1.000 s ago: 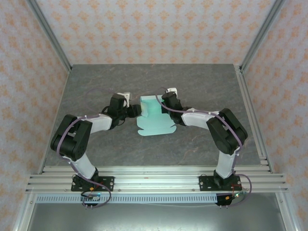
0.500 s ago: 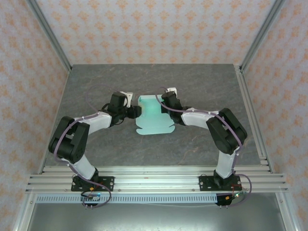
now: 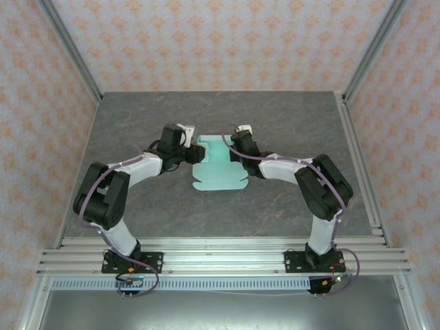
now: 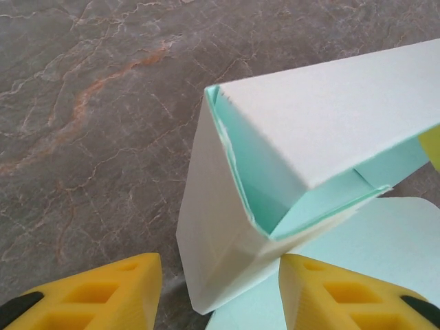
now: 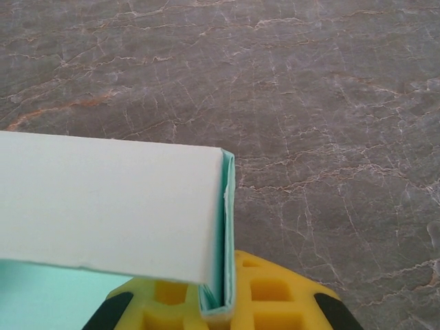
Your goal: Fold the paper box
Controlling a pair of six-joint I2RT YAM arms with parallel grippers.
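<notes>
Looking at a pale mint-green thin card paper box (image 3: pixel 218 173), half folded, sat roughly mid-way on the grey marbled table (image 3: pixel 289 206). Flat and tabbed at the near end, folded up into walls at the far end. Pinched at the far right wall by the right gripper (image 5: pixel 218 302), with chunky yellow fingers (image 5: pixel 275 295) closed tight on the upright card edge. Straddled at the far left corner by the left gripper (image 4: pixel 220 261), parted either side of the raised corner, not really squeezing it as far as can be seen.

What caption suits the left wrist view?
Open left gripper straddling a folded corner of the paper box over a marbled table.
</notes>
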